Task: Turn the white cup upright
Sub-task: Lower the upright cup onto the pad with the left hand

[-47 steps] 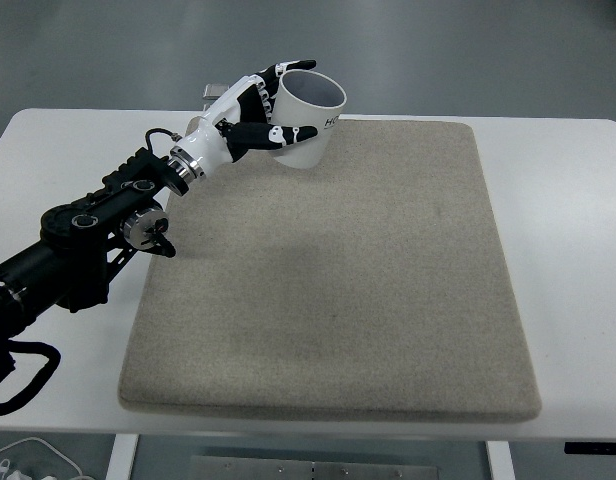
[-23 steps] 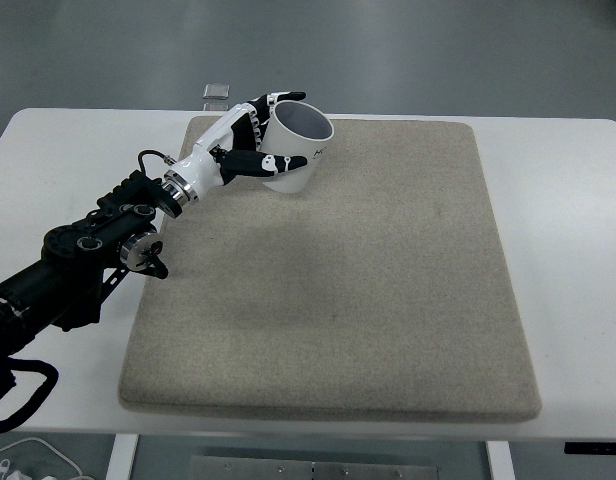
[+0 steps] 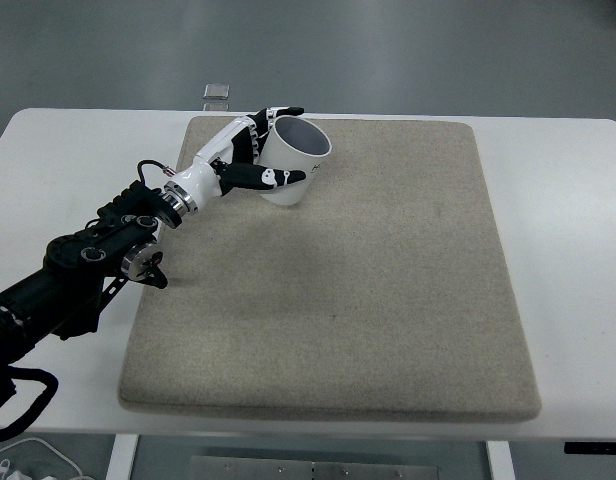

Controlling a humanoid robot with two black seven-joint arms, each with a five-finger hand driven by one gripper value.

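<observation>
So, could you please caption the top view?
Left hand holds the white cup, mouth up, over the beige mat.

The left arm (image 3: 78, 265) runs out of the frame at the lower left, so its upper part can't be seen. The left hand (image 3: 250, 160) covers the near-left side of the white cup (image 3: 293, 160), and whether the cup's base touches the mat (image 3: 338, 290) can't be told. Dark print on the cup's right side is too small to read. A small grey object (image 3: 217, 92) beyond the table (image 3: 558, 250) at upper centre-left is too small to identify. Cables (image 3: 23, 462) are cut off at the bottom left corner.
</observation>
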